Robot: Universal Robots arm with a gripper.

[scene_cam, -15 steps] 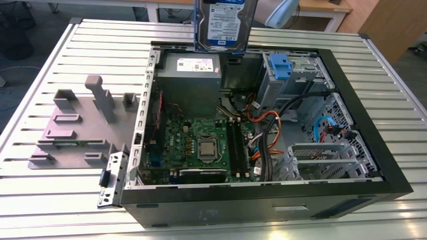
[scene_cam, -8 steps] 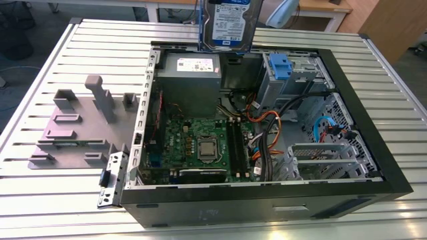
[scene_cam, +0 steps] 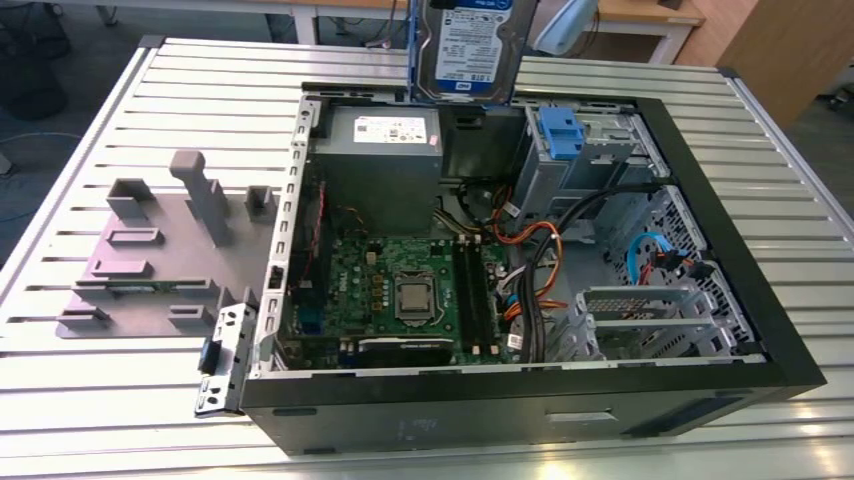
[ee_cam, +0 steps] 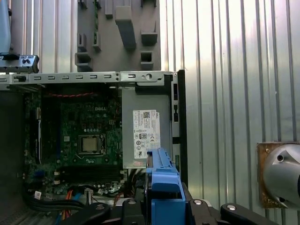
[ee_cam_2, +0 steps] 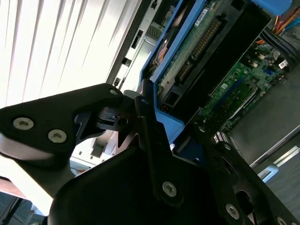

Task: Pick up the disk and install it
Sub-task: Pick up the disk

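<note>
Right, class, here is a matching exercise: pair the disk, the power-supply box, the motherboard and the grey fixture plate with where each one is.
Things: 1 disk; 2 power-supply box; 3 motherboard; 4 grey fixture plate.
Places: A on the slatted table, outside the case; B flat on the case floor; C in the air above the case; D in a corner inside the case.
Pairs: 1-C, 2-D, 3-B, 4-A.

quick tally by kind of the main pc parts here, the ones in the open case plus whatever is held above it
disk, held above the case: 1
power supply box: 1
motherboard: 1
blue caddy clip in the drive bay: 1
total: 4
</note>
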